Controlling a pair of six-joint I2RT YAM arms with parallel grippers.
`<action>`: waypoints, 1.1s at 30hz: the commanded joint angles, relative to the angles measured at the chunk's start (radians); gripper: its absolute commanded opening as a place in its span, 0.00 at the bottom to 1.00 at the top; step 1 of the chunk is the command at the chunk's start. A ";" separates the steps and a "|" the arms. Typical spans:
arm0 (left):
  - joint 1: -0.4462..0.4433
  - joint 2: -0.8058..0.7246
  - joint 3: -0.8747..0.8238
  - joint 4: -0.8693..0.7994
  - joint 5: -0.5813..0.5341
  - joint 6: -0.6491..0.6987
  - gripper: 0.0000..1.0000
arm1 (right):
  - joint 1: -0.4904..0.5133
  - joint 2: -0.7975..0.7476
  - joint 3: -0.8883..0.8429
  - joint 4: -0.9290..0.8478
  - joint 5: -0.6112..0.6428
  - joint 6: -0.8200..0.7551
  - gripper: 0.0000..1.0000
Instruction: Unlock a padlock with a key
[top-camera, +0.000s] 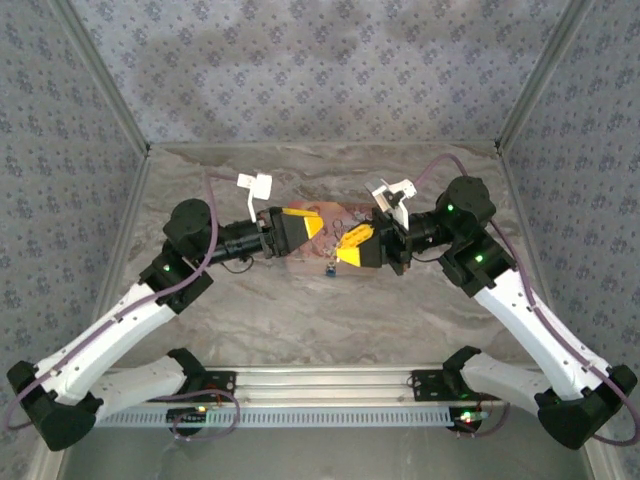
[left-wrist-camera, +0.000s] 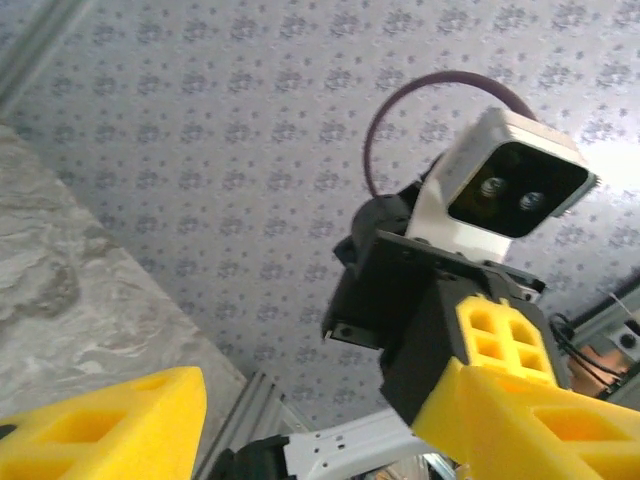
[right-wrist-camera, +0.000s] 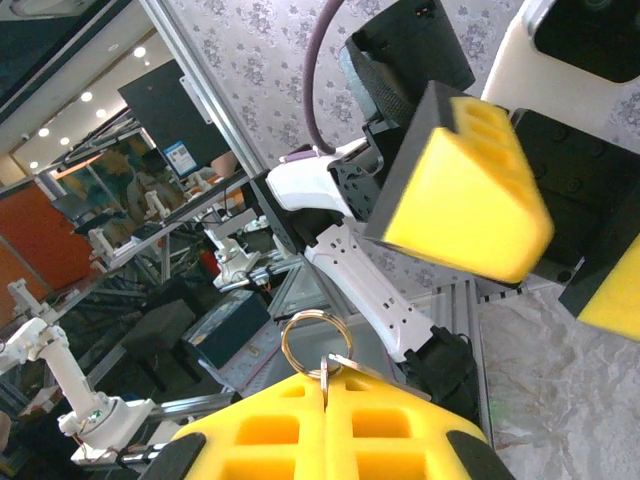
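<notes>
Over the pink book (top-camera: 338, 212), right tool (right-wrist-camera: 326, 392) pinches the key (right-wrist-camera: 327, 368) — left tool (top-camera: 312, 226) spread, padlock (top-camera: 328, 268) just beside.

No words, numbers or logos can be read anywhere. The cover of the pink book (top-camera: 335, 211) lying on the desk (top-camera: 300, 310) is too blurred to show any lettering.

Robot arms: two, the left arm (top-camera: 120, 320) based at seven o'clock of the table (top-camera: 320, 320), the right arm (top-camera: 530, 310) at five. Grippers: two, the left gripper (top-camera: 318, 228) and the right gripper (top-camera: 342, 250). Yellow foam fingers (top-camera: 298, 224): four, two per gripper. White wrist cameras (top-camera: 255, 185): two. Pink illustrated book (top-camera: 335, 212): one, at centre. Padlock (top-camera: 328, 268): one. Key ring (right-wrist-camera: 315, 343): one.
</notes>
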 joint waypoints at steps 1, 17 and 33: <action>-0.014 0.035 -0.013 0.173 0.064 -0.100 0.71 | 0.008 -0.004 0.020 0.003 0.000 -0.020 0.00; -0.066 0.108 -0.003 0.398 0.084 -0.277 0.71 | -0.037 -0.017 -0.039 0.012 0.130 -0.119 0.00; -0.072 0.121 -0.011 0.370 0.083 -0.281 0.71 | -0.069 -0.036 -0.059 0.118 0.197 -0.106 0.00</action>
